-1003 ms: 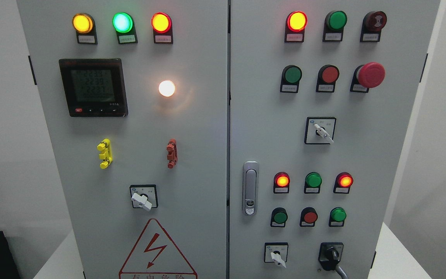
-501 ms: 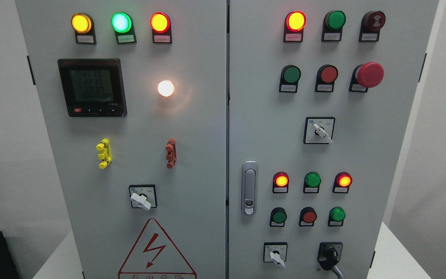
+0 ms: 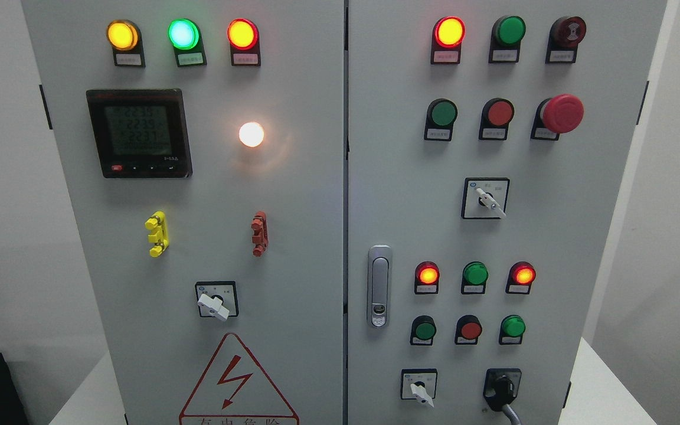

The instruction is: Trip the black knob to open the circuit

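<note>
The black knob (image 3: 502, 389) sits at the lower right of the grey control cabinet's right door (image 3: 493, 236), on a black square base, with its handle pointing down and left. A grey cable (image 3: 514, 414) leaves just below it. Neither of my hands shows in the head view.
A white selector switch (image 3: 419, 391) is left of the black knob, another (image 3: 489, 200) is higher up, a third (image 3: 214, 306) is on the left door. A red mushroom button (image 3: 561, 113) protrudes at upper right. A door latch (image 3: 379, 286) sits near the seam. Several indicator lamps are lit.
The whole cabinet has slid a few pixels to the left in the picture; nothing on the panel has changed state.
</note>
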`<control>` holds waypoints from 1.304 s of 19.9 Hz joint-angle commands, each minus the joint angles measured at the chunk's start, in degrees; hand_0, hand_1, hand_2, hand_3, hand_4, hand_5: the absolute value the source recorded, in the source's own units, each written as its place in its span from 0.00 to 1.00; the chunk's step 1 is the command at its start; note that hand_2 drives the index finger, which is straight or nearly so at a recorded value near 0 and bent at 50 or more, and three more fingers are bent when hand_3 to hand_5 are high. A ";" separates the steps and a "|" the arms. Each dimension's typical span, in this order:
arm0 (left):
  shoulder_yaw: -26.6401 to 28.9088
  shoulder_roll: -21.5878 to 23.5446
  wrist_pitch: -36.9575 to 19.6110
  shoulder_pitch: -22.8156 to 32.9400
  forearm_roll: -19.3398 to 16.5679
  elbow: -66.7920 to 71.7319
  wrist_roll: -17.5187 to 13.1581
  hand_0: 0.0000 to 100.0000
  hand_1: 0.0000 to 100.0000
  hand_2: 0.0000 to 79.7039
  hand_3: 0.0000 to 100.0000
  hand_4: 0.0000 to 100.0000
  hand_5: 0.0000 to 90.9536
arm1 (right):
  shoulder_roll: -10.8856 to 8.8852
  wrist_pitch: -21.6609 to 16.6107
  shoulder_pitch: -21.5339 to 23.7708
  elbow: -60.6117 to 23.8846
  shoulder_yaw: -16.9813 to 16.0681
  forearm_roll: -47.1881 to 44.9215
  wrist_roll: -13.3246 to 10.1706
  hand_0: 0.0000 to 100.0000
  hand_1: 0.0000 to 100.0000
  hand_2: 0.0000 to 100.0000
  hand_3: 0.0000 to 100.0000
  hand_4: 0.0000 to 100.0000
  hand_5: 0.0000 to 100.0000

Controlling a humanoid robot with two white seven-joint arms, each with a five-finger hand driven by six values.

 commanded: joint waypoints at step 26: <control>0.00 0.00 0.04 0.00 -1.32 0.00 -0.05 0.12 0.39 0.00 0.00 0.00 0.00 | 0.04 -0.48 -0.31 -0.30 0.74 -0.26 -0.02 0.00 0.00 0.00 1.00 1.00 1.00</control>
